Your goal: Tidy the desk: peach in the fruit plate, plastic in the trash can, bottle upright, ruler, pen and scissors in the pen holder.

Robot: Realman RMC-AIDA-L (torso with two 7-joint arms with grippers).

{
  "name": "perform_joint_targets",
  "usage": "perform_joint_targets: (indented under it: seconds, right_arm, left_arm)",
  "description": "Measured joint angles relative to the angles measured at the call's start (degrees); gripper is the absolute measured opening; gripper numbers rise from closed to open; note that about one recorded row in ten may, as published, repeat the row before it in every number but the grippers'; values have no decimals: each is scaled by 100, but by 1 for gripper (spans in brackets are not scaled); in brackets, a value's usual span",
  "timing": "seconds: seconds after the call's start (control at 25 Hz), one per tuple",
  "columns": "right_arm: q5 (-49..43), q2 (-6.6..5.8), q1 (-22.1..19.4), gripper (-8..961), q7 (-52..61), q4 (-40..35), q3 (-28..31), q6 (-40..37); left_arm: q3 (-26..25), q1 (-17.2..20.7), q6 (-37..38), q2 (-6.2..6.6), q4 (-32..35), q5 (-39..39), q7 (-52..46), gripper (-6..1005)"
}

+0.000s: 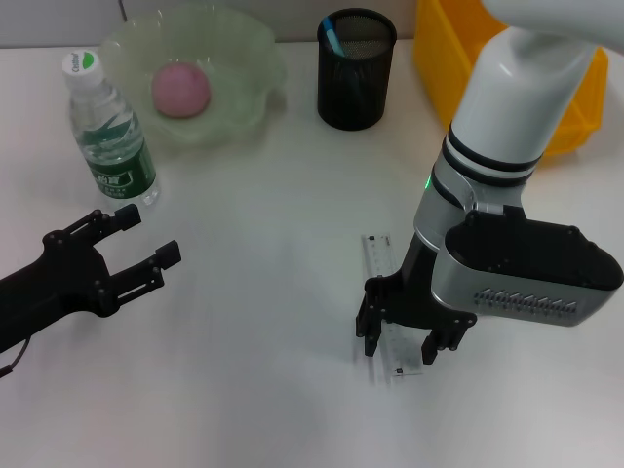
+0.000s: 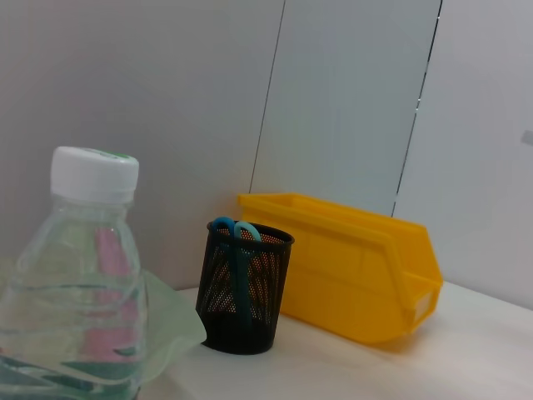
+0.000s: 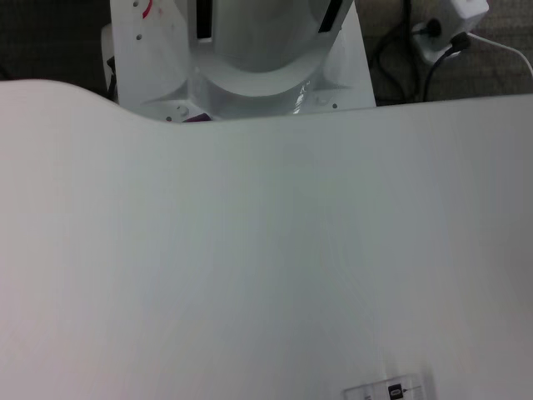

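My right gripper [image 1: 401,334] hangs spread over the one flat, transparent ruler [image 1: 386,292] on the smooth white counter [image 1: 263,292], fingers straddling its near end. My left gripper [image 1: 136,249], open and empty, hovers just beside the single clear upright bottle [image 1: 109,132]. One matte pink peach [image 1: 180,90] sits in the scalloped green fruit plate [image 1: 244,58]. Blue scissors [image 2: 236,250] stand in the black mesh pen holder [image 1: 356,70], beside the yellow trash can [image 1: 575,117].

We count one bottle [image 1: 110,132], one peach [image 1: 180,90], one fruit plate [image 1: 249,58], one pen holder [image 1: 356,70], one trash can [image 1: 575,112], one ruler [image 1: 380,255], one pair of scissors [image 2: 236,231].
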Motion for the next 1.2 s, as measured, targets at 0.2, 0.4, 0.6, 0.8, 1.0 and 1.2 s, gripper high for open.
perform_joint_targets:
  seconds: [0.2,0.4,0.6,0.8,1.0,1.2]
  right_arm:
    - [0,0,1,597,9,-3,-17,5]
    - [0,0,25,582,12,19,-31,20]
    - [0,-1,31,568,30,22,-46,49]
    - [-1,0,35,562,33,31,-46,51]
    - [21,0,38,556,32,35,-63,73]
    - [24,0,45,550,28,44,-64,77]
  left_arm:
    - [0,7,1,2,2,3,2,785]
    - [86,8,1,3,3,6,2,785]
    - [400,-13,-26,22,14,23,-23,785]
    - [560,-66,40,90,34,309,-221,785]
    - [560,-66,40,90,34,309,-221,785]
    - [624,-130,96,31,200,674,-256,785]
